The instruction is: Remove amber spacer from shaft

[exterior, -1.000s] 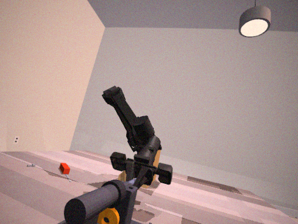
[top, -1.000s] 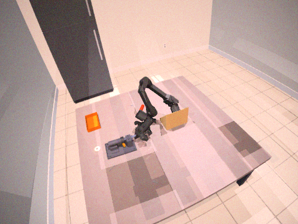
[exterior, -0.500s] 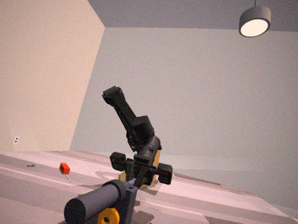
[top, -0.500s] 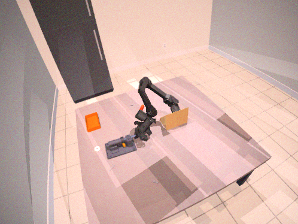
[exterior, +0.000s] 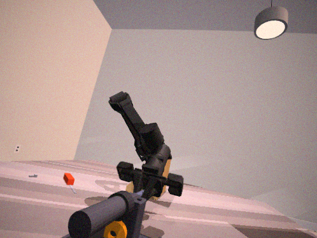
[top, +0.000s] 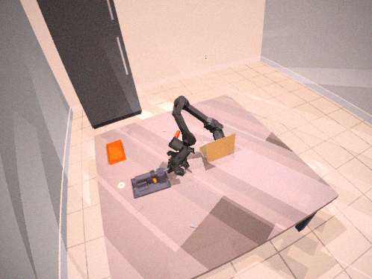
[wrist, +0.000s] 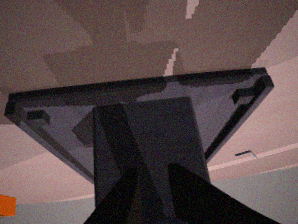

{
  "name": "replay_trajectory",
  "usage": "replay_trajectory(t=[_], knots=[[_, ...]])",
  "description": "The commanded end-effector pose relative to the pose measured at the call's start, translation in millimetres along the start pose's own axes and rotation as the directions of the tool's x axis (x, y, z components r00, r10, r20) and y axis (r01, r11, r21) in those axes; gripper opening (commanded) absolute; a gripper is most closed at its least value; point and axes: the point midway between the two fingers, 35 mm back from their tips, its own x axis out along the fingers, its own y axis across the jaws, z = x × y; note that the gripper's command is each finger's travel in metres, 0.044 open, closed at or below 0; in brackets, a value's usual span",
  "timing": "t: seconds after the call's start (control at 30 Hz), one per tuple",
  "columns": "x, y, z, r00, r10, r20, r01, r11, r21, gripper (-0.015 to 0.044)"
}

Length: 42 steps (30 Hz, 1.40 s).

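Observation:
The dark fixture has a flat base (top: 141, 193) (wrist: 135, 86), a thick dark cylinder (exterior: 106, 210) and an upright support (exterior: 137, 216). One amber spacer (top: 154, 180) (exterior: 118, 227) shows beside and below the cylinder, its hole visible in the exterior view; whether it is on the shaft or off it I cannot tell. Other spacers are not distinguishable. A short pale-blue piece of the shaft (top: 166, 170) (exterior: 139, 193) sticks out of the support towards the arm. My gripper (top: 169, 169) (exterior: 144, 194) (wrist: 153, 175) is shut on the shaft's end. A dark block (wrist: 160, 125) hides the rest in the wrist view.
An orange tray (top: 116, 152) stands beyond the fixture and a white ring (top: 121, 185) lies beside it. A tan angled board (top: 221, 148) stands near the arm's base. A red-orange block (top: 177, 133) (exterior: 69, 179) is behind the arm. Small grey bits (exterior: 33, 175) (top: 193, 226) lie on the table.

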Motion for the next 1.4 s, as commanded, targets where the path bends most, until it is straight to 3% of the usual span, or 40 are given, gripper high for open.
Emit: replay_trajectory(t=[0.0,1.37], knots=[[0.8,0.6,-1.1,1.0,0.003,-0.001,-0.003,1.0,-0.003,0.0],[9.1,0.9,-9.8,1.0,0.004,-0.001,-0.004,1.0,-0.002,0.0]])
